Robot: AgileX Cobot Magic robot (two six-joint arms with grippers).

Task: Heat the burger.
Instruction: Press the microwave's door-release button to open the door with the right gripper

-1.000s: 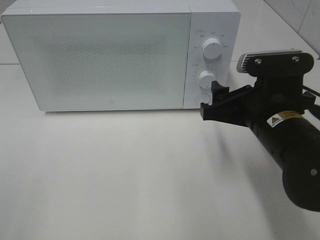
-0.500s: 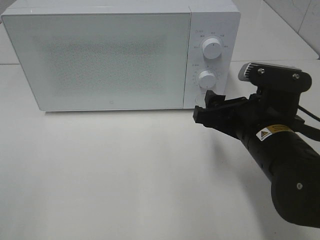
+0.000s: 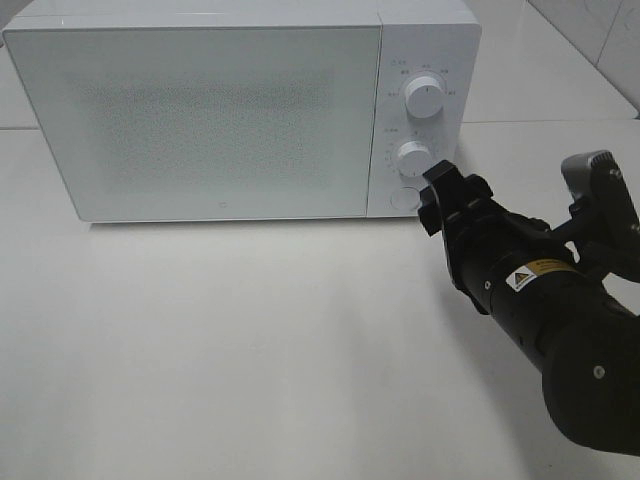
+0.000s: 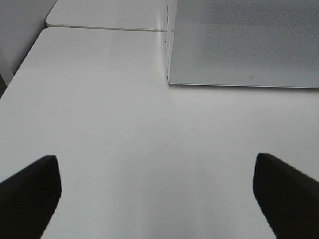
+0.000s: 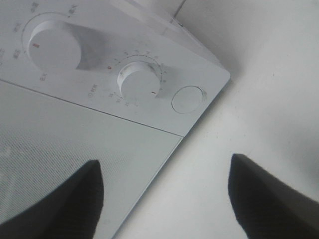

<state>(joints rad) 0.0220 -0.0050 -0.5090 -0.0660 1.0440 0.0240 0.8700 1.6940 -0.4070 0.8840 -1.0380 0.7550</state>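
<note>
Near the right-hand controls of the white box-shaped microwave (image 3: 200,110), the right claw (image 3: 440,195), jaws apart, points at its round white button (image 3: 404,198), seemingly to open the door, while the left claw (image 4: 155,159) hangs spread and idle, and the burger is nowhere in view.

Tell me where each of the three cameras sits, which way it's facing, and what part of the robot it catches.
Exterior high: mounted high in front, looking down at the table and the closed microwave; shows the right arm and right gripper.
Left wrist: low over the table, facing the microwave's door corner; shows the left gripper, fingers wide apart.
Right wrist: close to the control panel, facing the lower knob and round button; shows the right gripper, open.
Shared: all three see the microwave.
</note>
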